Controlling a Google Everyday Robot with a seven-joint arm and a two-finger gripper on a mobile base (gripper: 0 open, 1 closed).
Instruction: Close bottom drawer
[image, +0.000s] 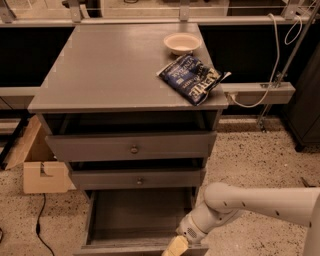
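The bottom drawer (135, 215) of the grey cabinet is pulled far out, its bare wood inside showing; its front and knob are cut off by the lower edge of the view. The middle drawer (137, 179) and the top drawer (132, 146) above it stand slightly out. My gripper (174, 248) reaches in from the right on a white arm and sits at the front right rim of the bottom drawer, its yellowish tip partly out of view.
A blue chip bag (192, 78) and a white bowl (182, 43) lie on the cabinet top (110, 70). A cardboard box (37, 167) stands on the floor at the left. A grey rail with cables (257, 92) runs at the right.
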